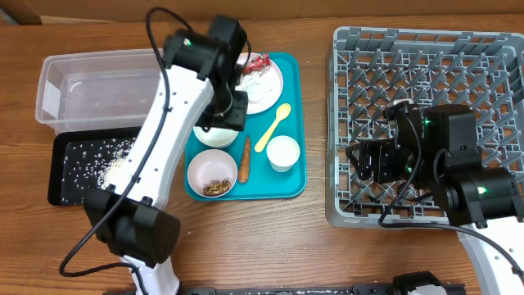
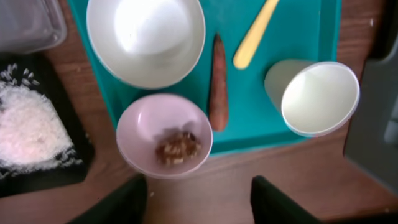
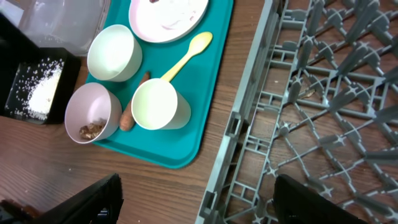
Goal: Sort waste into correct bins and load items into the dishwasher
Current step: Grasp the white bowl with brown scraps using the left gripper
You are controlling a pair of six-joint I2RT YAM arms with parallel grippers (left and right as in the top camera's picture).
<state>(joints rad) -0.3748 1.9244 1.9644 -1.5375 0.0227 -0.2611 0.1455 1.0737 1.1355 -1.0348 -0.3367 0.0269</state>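
Teal tray (image 1: 286,184) is the ref. Its R edge and the grey dish rack (image 1: 340,98) are apart, w/ a strip of bare wood between them. That strip is the main free lane. More bare wood lies in front of the tray's near edge. To its L sits the black tray (image 1: 70,184), close, w/ a thin line of wood showing between the two in the left wrist view. The clear tub (image 1: 90,86) is behind the black tray. The L arm lies across the tray's L side in the overhead.

Print on the red wrapper (image 1: 259,62) is too small to read.

Both claws hold nothing:
- Left gripper (image 2: 202,202) is over the white bowl, fingers apart.
- Right gripper (image 3: 199,205) is over the rack's L wall, jaws wide apart.

On the tray:
- The pink plate (image 1: 270,90) is at the back, w/ the wrapper and white napkin (image 1: 260,78) on it.
- The white bowl (image 1: 214,135) is at mid-L.
- The pinkish bowl (image 1: 212,174) is at front-L, holding brown scraps (image 1: 216,188).
- The carrot (image 1: 244,160), thin and orange-brown, lies just R of the bowls.
- The yellow spoon (image 1: 273,127) lies diagonally at centre.
- The white cup (image 1: 283,153) is upright at front-R.

White rice (image 1: 110,164) is heaped in the black tray.
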